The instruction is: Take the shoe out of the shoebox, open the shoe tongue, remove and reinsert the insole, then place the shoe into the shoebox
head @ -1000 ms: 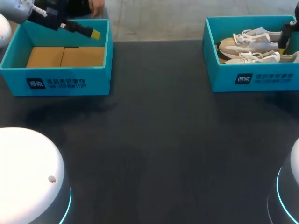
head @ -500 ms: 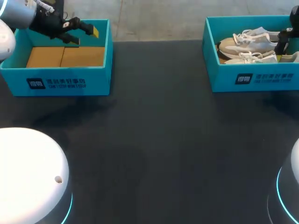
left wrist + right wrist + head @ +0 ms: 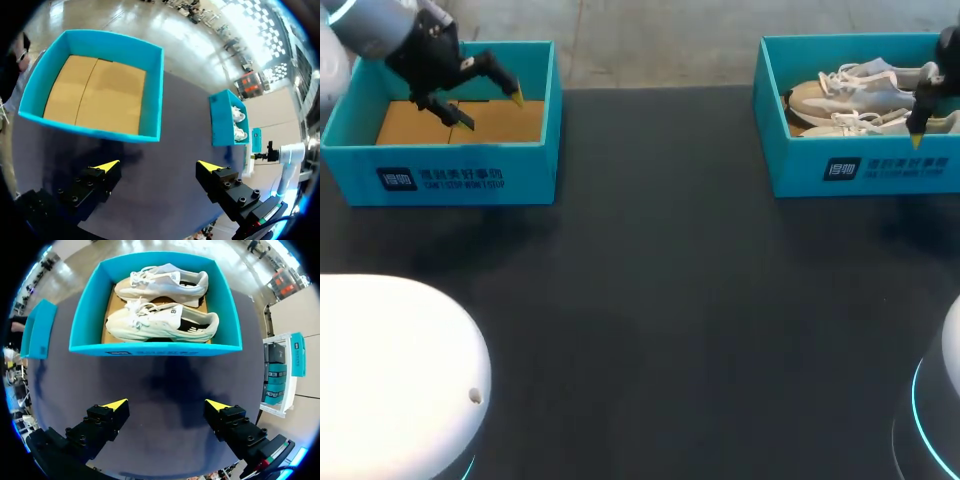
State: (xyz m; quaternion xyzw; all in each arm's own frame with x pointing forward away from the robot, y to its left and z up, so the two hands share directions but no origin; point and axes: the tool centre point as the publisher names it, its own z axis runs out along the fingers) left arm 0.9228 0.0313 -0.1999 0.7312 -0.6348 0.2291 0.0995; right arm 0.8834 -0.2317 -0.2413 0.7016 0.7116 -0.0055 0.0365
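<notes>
Two pale sneakers lie side by side in the teal shoebox (image 3: 850, 170) at the back right. The near shoe (image 3: 160, 322) and the far shoe (image 3: 160, 282) show plainly in the right wrist view, inside the shoebox (image 3: 155, 348). My right gripper (image 3: 166, 405) is open and empty, over the dark table just short of that box's near wall. In the head view my right gripper (image 3: 920, 125) hangs at the box's right end. My left gripper (image 3: 485, 105) is open and empty above the other teal box (image 3: 470, 175) at the back left.
The left box (image 3: 152, 95) holds only a brown cardboard floor. From the left wrist view the shoebox (image 3: 222, 120) stands far across the dark table (image 3: 650, 300). White arm bases fill the near corners.
My left gripper has swung down over the left box, turning as it went. My right gripper has shifted a little toward the shoebox's near wall. Both stayed open.
</notes>
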